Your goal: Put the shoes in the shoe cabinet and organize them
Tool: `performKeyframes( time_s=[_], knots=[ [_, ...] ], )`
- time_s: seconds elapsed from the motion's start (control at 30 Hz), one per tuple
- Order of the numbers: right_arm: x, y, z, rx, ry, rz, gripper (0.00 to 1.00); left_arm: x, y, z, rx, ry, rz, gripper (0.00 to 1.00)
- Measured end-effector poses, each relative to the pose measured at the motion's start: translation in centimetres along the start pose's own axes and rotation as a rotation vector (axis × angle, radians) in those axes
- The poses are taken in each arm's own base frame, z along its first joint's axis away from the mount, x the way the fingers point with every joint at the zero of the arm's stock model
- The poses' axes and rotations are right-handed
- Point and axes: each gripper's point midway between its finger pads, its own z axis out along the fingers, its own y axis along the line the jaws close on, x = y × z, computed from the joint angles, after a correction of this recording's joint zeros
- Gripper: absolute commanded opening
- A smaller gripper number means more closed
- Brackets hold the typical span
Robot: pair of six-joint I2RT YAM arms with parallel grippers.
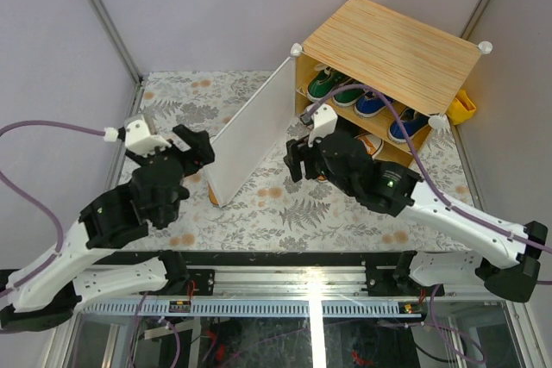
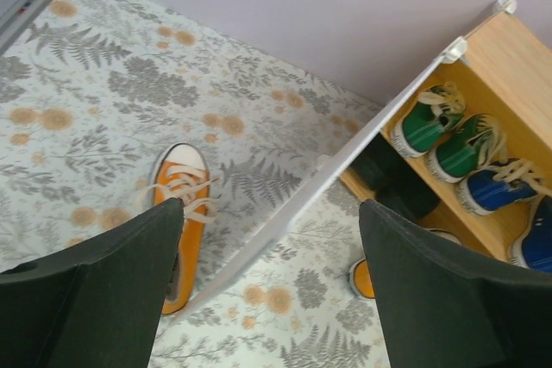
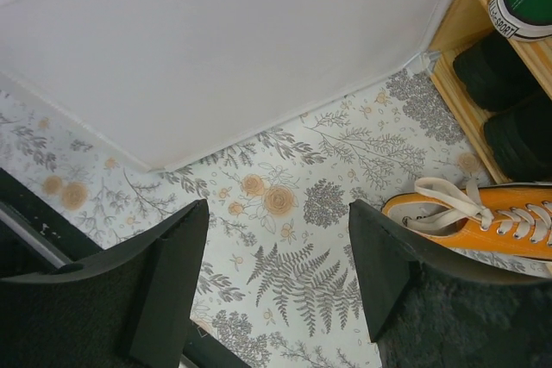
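Orange shoe [image 3: 483, 213] apparently outside right gripper [image 3: 278, 221]

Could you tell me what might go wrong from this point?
1. The left hand hangs beside the open door; a bump could swing it toward the right hand.
2. One orange shoe lies left of that door, cut off from the shoe cabinet, so carrying it round may snag the door.

You've got an orange sneaker [image 2: 194, 239] w/ white laces on grey-fern, orange-flower cloth [image 2: 103, 84]; green pair [image 2: 427, 127] & blue pair [image 2: 492, 189] in wood-grain cabinet [image 1: 392, 49].
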Motion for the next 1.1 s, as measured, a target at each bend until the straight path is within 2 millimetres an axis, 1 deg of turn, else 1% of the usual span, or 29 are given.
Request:
performKeyframes(
  time_s=[0.1,0.17,0.23,0.27,0.33,0.37,0.4,0.47,0.5,0.57,0.6,0.63,0.67,0.73,0.83,0.9,0.97,1.1],
  knots=[
    [-0.5,-0.1,-1.2,-0.02,-0.025,0.018,0.73,-0.5,-2.5,1.3,0.001,-0.017,-0.002,0.8],
    [-0.2,-0.3,-1.6,-0.024,-0.026,0.023,0.73,-1.3,-4.2,2.6,-0.004,-0.026,-0.012,0.82],
    [0.4,-0.5,-1.8,-0.022,-0.016,0.024,0.73,-2.5,-5.6,4.8,-0.019,-0.043,-0.043,0.82],
    [0.8,-0.6,-1.8,-0.021,-0.007,0.024,0.73,-2.8,-5.7,6.2,-0.033,-0.046,-0.056,0.82],
    [1.5,-0.7,-1.9,-0.019,0.006,0.025,0.73,-3.0,-4.4,8.9,-0.075,-0.041,-0.072,0.81],
    [1.7,-0.8,-1.9,-0.018,0.01,0.026,0.73,-3.2,-3.0,10.5,-0.108,-0.036,-0.084,0.8],
    [2.1,-0.9,-1.9,-0.017,0.014,0.027,0.73,-3.4,-1.2,12.0,-0.146,-0.032,-0.104,0.78],
    [2.6,-1.1,-2.1,-0.014,0.024,0.028,0.73,-3.4,2.4,14.2,-0.205,-0.011,-0.15,0.75],
    [2.8,-1.2,-2.2,-0.013,0.027,0.028,0.74,-3.0,4.3,15.1,-0.23,0.011,-0.174,0.74],
    [3.2,-1.4,-2.4,-0.011,0.033,0.028,0.74,-1.4,7.4,16.2,-0.268,0.064,-0.215,0.74],
    [3.3,-1.5,-2.5,-0.011,0.033,0.029,0.74,0.0,8.5,16.4,-0.27,0.104,-0.231,0.74],
    [3.4,-1.5,-2.6,-0.011,0.034,0.028,0.74,2.0,9.5,16.4,-0.276,0.158,-0.24,0.74],
    [3.5,-1.6,-2.7,-0.01,0.036,0.028,0.74,4.0,10.0,16.2,-0.273,0.216,-0.246,0.73],
    [3.5,-1.6,-2.7,-0.01,0.036,0.028,0.74,7.6,10.2,15.8,-0.249,0.329,-0.253,0.71],
    [4.0,-1.6,-2.6,-0.01,0.045,0.025,0.74,11.1,9.9,14.9,-0.206,0.457,-0.265,0.7],
    [4.4,-1.5,-2.5,-0.016,0.055,0.026,0.74,12.8,10.1,14.3,-0.197,0.508,-0.267,0.69],
    [5.1,-1.4,-2.3,-0.021,0.07,0.026,0.74,15.0,10.8,13.3,-0.202,0.56,-0.265,0.68],
    [6.3,-1.5,-2.1,-0.019,0.096,0.024,0.74,18.4,12.3,11.3,-0.225,0.631,-0.261,0.67]
  ],
)
